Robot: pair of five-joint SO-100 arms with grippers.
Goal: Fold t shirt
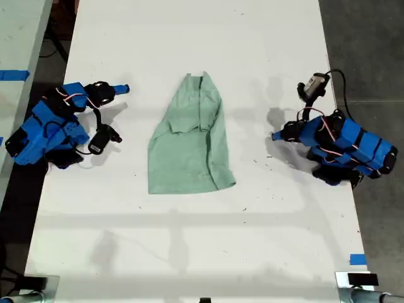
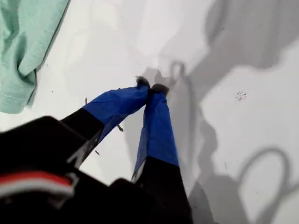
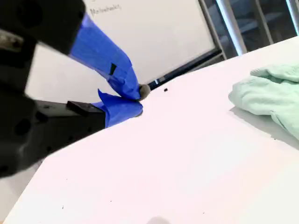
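Exterior view, t shirt position: the t shirt [image 1: 189,145] lies flat at the centre of the white table [image 1: 189,252], between the two arms and touching neither.
Long axis: runs from 12 o'clock to 6 o'clock in the exterior view, with the upper end leaning slightly toward 1 o'clock.
Pointing: the narrow end points to 12 o'clock and the wide straight edge faces 6 o'clock.
My first gripper [image 1: 276,135]: at 3 o'clock from the t shirt, tip aimed toward 9 o'clock. The first wrist view shows the blue-taped jaws pressed together with nothing between them.
My second gripper [image 1: 121,89]: at about 10 o'clock from the t shirt, well apart from it. In the second wrist view the jaw tips sit together and hold nothing.
Between grippers and t shirt: bare table surface with arm shadows.
Other items: a blue tape strip [image 1: 356,259] near the table edge at 4 o'clock, and another blue tape strip [image 1: 14,75] on the adjacent surface at 9 o'clock.
Appearance: pale mint green, plain, with a folded-over layer running down the 3 o'clock side and soft wrinkles near the middle.
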